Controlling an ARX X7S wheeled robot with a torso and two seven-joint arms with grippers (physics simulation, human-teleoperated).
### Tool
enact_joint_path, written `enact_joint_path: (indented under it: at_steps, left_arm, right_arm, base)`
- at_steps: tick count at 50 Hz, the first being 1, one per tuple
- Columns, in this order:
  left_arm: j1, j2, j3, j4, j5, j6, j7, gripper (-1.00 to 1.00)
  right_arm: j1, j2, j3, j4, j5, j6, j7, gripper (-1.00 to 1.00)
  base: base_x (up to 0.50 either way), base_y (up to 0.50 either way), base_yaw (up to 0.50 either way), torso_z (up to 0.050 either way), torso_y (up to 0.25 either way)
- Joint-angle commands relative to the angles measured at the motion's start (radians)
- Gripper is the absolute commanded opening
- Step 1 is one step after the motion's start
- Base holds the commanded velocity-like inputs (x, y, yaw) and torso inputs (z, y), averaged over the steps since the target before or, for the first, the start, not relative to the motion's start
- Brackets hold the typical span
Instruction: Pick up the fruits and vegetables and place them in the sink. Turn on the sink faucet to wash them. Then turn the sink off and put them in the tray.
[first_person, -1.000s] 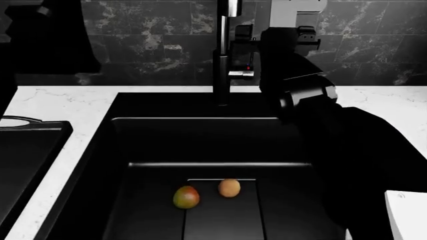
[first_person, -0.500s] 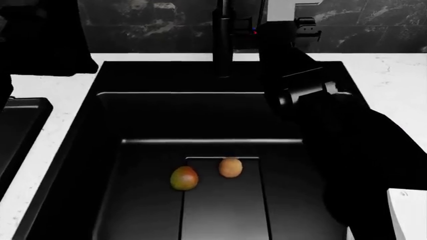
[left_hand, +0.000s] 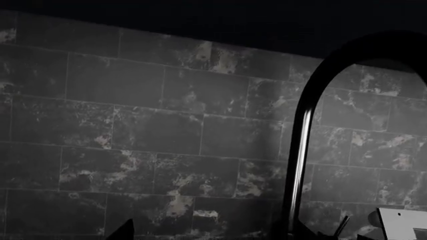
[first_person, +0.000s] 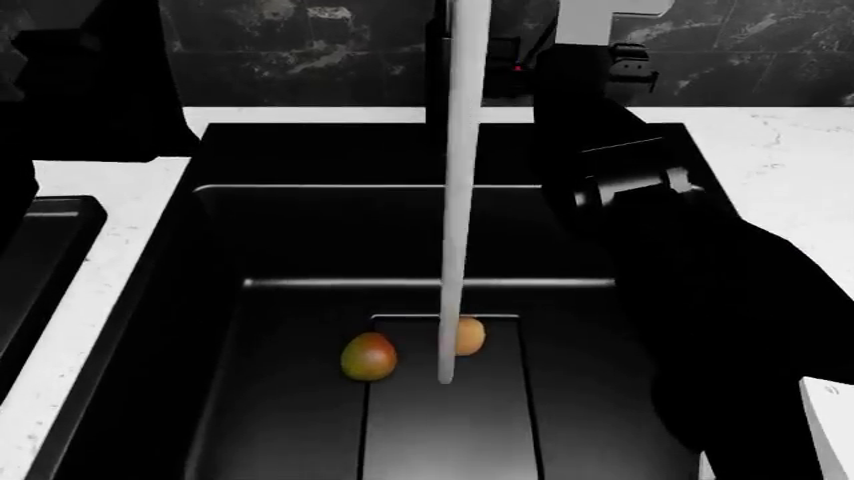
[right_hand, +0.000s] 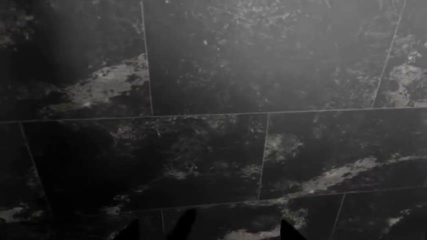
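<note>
A white water stream falls from the sink faucet into the deep black sink. The mango lies on the basin floor. The tan-brown fruit sits just right of it, partly behind the stream. My right arm reaches up beside the faucet base and its red dot. The right gripper is open, with a slim dark shape between its fingers, facing the wall tiles. The left gripper is open and empty near the faucet's arched spout. The tray shows at the left edge.
White marble counter surrounds the sink, with a dark tiled wall behind. A white object sits at the lower right corner. The white block by the faucet is part of my right gripper. My left arm is a dark mass at the upper left.
Water now runs from the faucet where none flowed before. The head view tilted down a second ago, then held. My right arm shifted slightly right. The fruits have not moved.
</note>
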Motion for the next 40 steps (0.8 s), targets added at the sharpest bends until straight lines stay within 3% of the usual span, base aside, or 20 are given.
enact_joint_path:
  at_steps: [1, 22, 31, 35, 40]
  left_arm:
    - [0.015, 0.002, 0.002, -0.001, 0.008, 0.006, -0.002, 1.0]
    - [0.029, 0.005, 0.002, -0.001, 0.015, 0.007, -0.003, 1.0]
    - [0.029, 0.0, -0.002, -0.003, 0.009, 0.005, -0.005, 1.0]
    - [0.025, -0.002, -0.006, -0.001, 0.003, 0.003, -0.009, 1.0]
    - [0.019, -0.002, -0.011, 0.003, -0.004, -0.002, -0.012, 1.0]
  right_arm:
    - [-0.041, 0.088, 0.124, 0.041, 0.006, 0.03, 0.045, 1.0]
    - [-0.074, 0.121, 0.528, 0.041, -0.328, 0.085, 0.01, 1.0]
    - [0.002, 0.125, 0.622, 0.025, -0.432, 0.074, -0.03, 1.0]
    - [-0.044, 0.249, 0.622, -0.326, -0.395, 0.201, 0.091, 1.0]
    - [-0.054, 0.33, 0.629, -0.549, -0.362, 0.28, 0.166, 1.0]
  base:
    - [0.0, 0.0, 0.0, 0.0, 0.0]
    - [0.0, 0.0, -0.01, 0.0, -0.001]
    - [0.0, 0.0, -0.01, 0.0, 0.0]
    - [0.0, 0.0, -0.01, 0.0, 0.0]
    - [0.0, 0.0, 0.0, 0.0, 0.0]
